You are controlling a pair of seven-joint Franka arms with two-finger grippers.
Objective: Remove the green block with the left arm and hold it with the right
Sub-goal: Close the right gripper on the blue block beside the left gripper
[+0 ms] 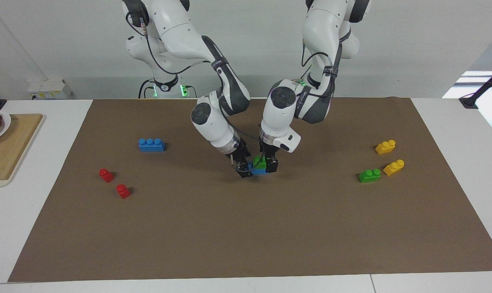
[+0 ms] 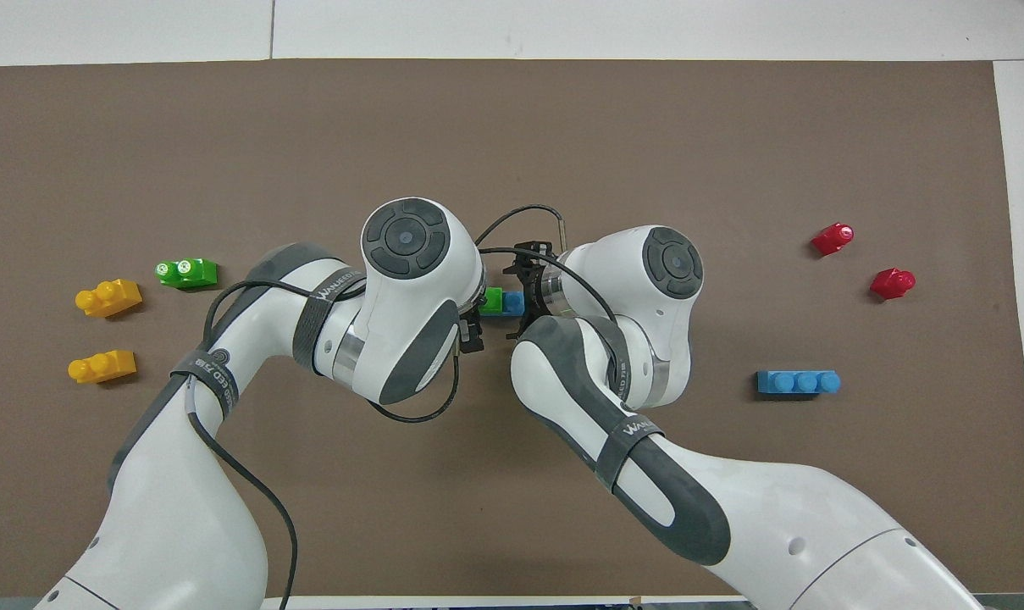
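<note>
My left gripper was open near the green block, which sat atop the blue brick; my right gripper was open near that brick's end.

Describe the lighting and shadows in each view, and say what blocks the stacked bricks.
Facing view: even, soft light; faint short shadows under the arms and beside the blue brick; no glare on the brown mat. Overhead view: equally flat light; the left arm hides at most the edge of the green block, leaving it plainly showing, and both grippers are largely hidden.
</note>
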